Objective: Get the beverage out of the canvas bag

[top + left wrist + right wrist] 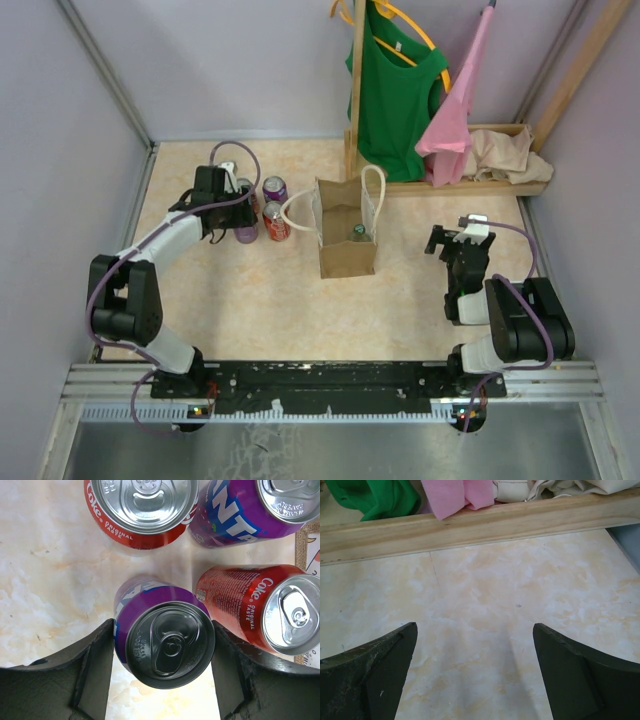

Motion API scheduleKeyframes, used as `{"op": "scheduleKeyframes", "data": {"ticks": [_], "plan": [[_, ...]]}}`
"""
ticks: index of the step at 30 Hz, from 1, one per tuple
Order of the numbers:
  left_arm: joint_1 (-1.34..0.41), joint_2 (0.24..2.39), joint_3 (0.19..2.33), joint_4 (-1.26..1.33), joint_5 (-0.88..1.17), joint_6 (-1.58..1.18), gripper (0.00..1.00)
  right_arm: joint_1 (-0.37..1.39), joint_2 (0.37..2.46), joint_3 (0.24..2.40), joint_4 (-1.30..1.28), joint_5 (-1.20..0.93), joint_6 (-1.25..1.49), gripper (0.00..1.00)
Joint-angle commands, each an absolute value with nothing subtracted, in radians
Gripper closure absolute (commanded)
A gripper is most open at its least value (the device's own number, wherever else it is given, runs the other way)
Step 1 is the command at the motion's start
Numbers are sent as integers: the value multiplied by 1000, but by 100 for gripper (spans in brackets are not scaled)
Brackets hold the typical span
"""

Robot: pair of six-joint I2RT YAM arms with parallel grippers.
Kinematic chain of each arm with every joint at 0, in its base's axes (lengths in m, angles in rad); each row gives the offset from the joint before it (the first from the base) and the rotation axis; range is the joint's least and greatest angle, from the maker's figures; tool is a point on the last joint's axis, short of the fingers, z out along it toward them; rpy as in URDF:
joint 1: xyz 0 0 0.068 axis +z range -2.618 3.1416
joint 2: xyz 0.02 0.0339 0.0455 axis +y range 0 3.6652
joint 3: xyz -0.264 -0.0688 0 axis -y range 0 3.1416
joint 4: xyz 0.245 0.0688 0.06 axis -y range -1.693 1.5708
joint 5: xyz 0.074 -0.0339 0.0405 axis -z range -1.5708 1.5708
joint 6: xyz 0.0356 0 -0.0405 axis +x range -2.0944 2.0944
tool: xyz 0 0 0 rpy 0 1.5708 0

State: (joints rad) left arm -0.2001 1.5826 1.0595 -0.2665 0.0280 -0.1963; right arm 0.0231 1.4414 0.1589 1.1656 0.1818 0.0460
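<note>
The canvas bag (pixel 345 250) stands upright mid-table, tan-brown, with two white looped handles. The top of one beverage can (pixel 358 233) shows inside it. My left gripper (pixel 240 218) is left of the bag among a group of cans. In the left wrist view its fingers (pixel 97 670) press both sides of an upright purple can (pixel 167 640), also seen in the top view (pixel 246 233). The bag's edge (pixel 300 555) shows at that view's right border. My right gripper (pixel 457 246) is open and empty right of the bag, low over bare table (pixel 475 670).
Around the held can stand a red Coke can (pixel 142 505), a purple Fanta can (pixel 250 510) and another red Coke can (pixel 265 610). A wooden rack (pixel 470 185) with green and pink garments and a beige cloth heap (pixel 510 155) stands at the back right.
</note>
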Motion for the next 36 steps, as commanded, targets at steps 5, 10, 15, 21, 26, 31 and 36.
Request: {"op": "scheduleKeyframes", "data": {"ticks": [5, 10, 15, 21, 26, 31, 36], "plan": [[-193, 1578, 1091, -233, 20, -231, 57, 21, 1442, 179, 1216, 185, 47, 1], [-193, 1551, 1100, -252, -12, -213, 31, 21, 1442, 179, 1216, 185, 47, 1], [-193, 1521, 1123, -267, -15, -196, 18, 21, 1442, 179, 1216, 184, 46, 1], [-193, 1510, 1142, -275, -26, -188, 0, 21, 1442, 179, 1216, 185, 48, 1], [-193, 1491, 1159, -293, -29, -181, 0, 21, 1442, 179, 1216, 185, 47, 1], [-193, 1439, 1207, -284, 27, -126, 0, 21, 1442, 179, 1217, 186, 47, 1], [-220, 1395, 1284, -217, 127, -55, 0, 21, 1442, 179, 1216, 185, 46, 1]]}}
